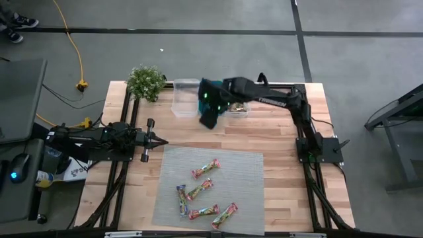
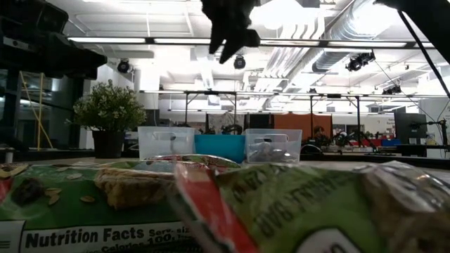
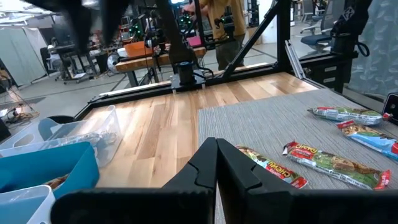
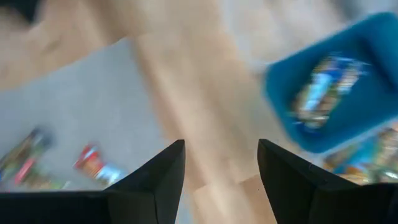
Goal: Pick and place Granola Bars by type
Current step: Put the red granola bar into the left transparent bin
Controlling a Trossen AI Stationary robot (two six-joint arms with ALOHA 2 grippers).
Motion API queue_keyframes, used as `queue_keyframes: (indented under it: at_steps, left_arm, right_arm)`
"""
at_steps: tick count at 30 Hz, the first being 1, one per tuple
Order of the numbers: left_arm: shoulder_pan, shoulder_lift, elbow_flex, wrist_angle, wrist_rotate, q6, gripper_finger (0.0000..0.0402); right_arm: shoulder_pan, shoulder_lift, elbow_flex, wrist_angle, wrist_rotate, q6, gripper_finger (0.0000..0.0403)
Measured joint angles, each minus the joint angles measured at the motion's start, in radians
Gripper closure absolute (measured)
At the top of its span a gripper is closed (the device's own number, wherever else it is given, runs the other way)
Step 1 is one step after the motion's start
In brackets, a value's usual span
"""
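Observation:
Several granola bars lie flat on the grey mat [image 1: 244, 165]: one [image 1: 205, 168] near its middle, others [image 1: 198, 190] [image 1: 225, 215] toward the near edge. In the left wrist view they show as bars [image 3: 270, 167] [image 3: 333, 163] ahead of the fingers. My right gripper [image 4: 221, 168] is open and empty, high above the table next to the teal bin [image 4: 323, 99], which holds a bar [image 4: 320, 93]. In the high view the right gripper [image 1: 208, 112] hides most of that bin. My left gripper [image 1: 162, 142] is shut, waiting at the mat's far left corner.
Three bins stand in a row at the far edge: a clear bin [image 2: 166, 143], the teal bin [image 2: 219, 147] and a clear bin [image 2: 273, 145] with bars in it. A potted plant [image 1: 147, 81] sits at the far left. Bare wood lies between mat and bins.

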Motion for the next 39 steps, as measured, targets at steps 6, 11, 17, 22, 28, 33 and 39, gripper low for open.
queue_keyframes:
  at_steps: [6,11,17,22,28,33,39]
  left_arm:
    - [0.0,0.0,0.0,0.0,0.0,0.0,0.0401]
    - [0.0,0.0,0.0,0.0,0.0,0.0,0.0401]
    - [0.0,0.0,0.0,0.0,0.0,0.0,0.0401]
    - [0.0,0.0,0.0,0.0,0.0,0.0,0.0401]
    - [0.0,0.0,0.0,0.0,0.0,0.0,0.0401]
    - [0.0,0.0,0.0,0.0,0.0,0.0,0.0401]
    - [0.0,0.0,0.0,0.0,0.0,0.0,0.0401]
  right_arm:
    - [0.138,0.0,-0.001,-0.013,-0.063,-0.059,0.0219]
    - [0.265,0.0,-0.001,-0.009,-0.049,-0.124,0.0218]
    - [0.384,0.028,-0.001,0.192,0.065,0.016,0.0217]
    - [0.442,0.098,-0.002,0.383,0.067,0.15,0.0217]
    - [0.506,0.16,-0.002,0.467,-0.044,0.362,0.0217]
    - [0.58,0.211,-0.002,0.598,-0.097,0.36,0.0217]
    - [0.653,0.273,-0.002,0.602,-0.005,0.151,0.0217]
